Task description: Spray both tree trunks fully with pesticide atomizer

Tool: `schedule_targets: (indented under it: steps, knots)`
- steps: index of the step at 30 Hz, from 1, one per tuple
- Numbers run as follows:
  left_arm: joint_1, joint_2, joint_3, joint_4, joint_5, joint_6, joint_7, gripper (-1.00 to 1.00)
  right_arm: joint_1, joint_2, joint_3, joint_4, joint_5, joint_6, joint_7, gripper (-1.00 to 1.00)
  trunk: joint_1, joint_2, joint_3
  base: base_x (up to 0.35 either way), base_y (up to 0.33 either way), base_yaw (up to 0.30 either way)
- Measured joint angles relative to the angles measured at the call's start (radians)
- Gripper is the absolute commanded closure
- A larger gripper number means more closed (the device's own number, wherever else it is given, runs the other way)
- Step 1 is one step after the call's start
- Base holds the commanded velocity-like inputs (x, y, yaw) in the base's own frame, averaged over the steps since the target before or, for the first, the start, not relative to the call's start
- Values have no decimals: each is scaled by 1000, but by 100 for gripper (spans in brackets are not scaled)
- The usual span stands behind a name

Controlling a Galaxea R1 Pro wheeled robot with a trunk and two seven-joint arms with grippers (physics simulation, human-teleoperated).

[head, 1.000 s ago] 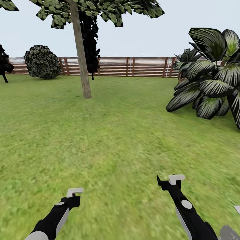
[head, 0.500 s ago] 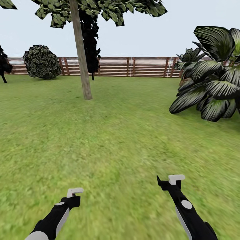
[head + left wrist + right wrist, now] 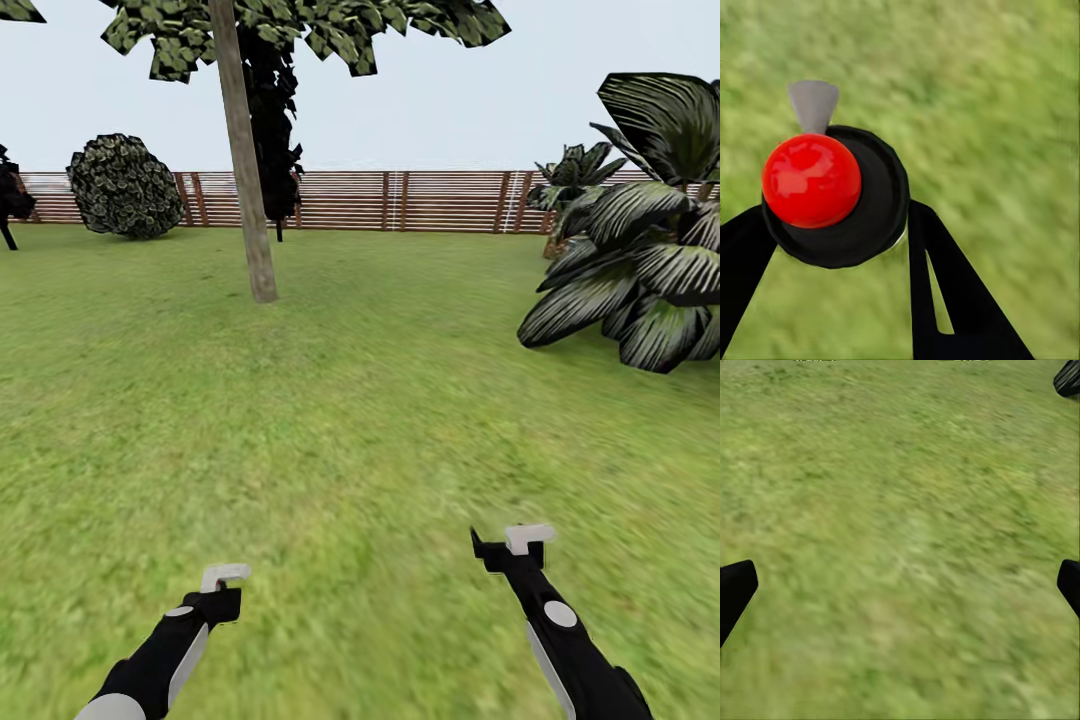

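Since the earlier head views, our view has panned: the broad-leaved striped plant [image 3: 640, 270] sits further right, and the thick mottled grey-brown tree trunk [image 3: 244, 160] holds ahead-left. We judge this to be transit, carrying the atomizer towards a tree. The atomizer is visible.

The right gripper [image 3: 900, 592] is spread wide and empty. The left gripper [image 3: 224, 578]: holding the atomizer.

Open green lawn [image 3: 360, 400] extends to the brown slatted fence [image 3: 430, 200].

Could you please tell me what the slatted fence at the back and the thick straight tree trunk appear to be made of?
The brown horizontal-slat fence looks like matte reddish-brown wooden boards on darker posts. The thick grey-brown tree trunk looks like rough, dull bark, mottled in pale blotches; being a render, both are only surface textures.
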Motion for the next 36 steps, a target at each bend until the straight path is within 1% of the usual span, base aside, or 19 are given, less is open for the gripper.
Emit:
schedule_targets:
  steps: [12, 27, 36]
  knots:
    - [0, 0, 1, 0, 0, -1, 0, 100, 0, 0, 0, 0, 0, 0, 0, -100, 0, 0, 0, 308, 137, 18]
    - [0, 0, 1, 0, 0, -1, 0, 100, 0, 0, 0, 0, 0, 0, 0, -100, 0, 0, 0, 308, 161, 258]
    - [0, -1, 0, 0, 1, -1, 0, 100, 0, 0, 0, 0, 0, 0, 0, -100, 0, 0, 0, 307, 169, 49]
